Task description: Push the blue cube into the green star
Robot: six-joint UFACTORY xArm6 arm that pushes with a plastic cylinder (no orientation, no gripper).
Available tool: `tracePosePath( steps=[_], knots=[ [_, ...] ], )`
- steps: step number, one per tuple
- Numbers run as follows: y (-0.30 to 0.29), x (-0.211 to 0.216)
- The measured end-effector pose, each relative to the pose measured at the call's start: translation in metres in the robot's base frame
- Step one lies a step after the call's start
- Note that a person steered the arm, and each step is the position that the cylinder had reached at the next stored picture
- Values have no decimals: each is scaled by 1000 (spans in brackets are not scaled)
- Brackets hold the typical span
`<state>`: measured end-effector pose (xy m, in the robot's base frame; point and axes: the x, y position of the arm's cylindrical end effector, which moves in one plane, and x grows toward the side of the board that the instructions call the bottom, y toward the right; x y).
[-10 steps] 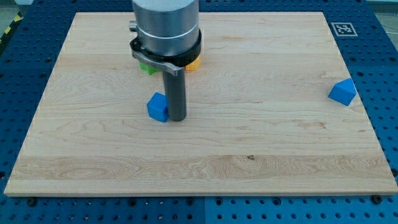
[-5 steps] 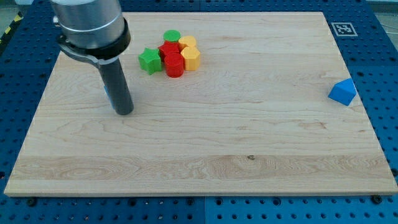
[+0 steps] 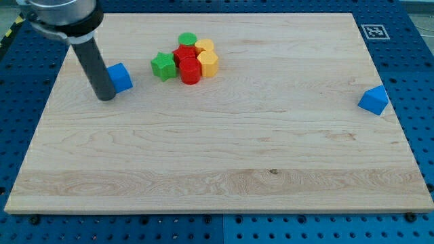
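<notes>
The blue cube (image 3: 121, 76) sits on the wooden board at the view's upper left. My tip (image 3: 105, 97) rests on the board just left of and slightly below the cube, touching or nearly touching its left side. The green star (image 3: 162, 66) lies to the right of the cube, with a gap of bare board between them. The star sits at the left edge of a cluster of blocks.
The cluster next to the star holds a green cylinder (image 3: 187, 39), red blocks (image 3: 188, 66) and yellow blocks (image 3: 207, 59). Another blue block (image 3: 373, 99) lies near the board's right edge. The board's left edge (image 3: 47, 108) is close to my tip.
My tip has swept left across the board, from right of the blue cube to its left side. The cube has moved left and up, now lying left of the green star.
</notes>
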<state>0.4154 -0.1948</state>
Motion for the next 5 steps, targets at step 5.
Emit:
tracePosePath(
  steps=[5],
  knots=[
    [-1, -77]
  ],
)
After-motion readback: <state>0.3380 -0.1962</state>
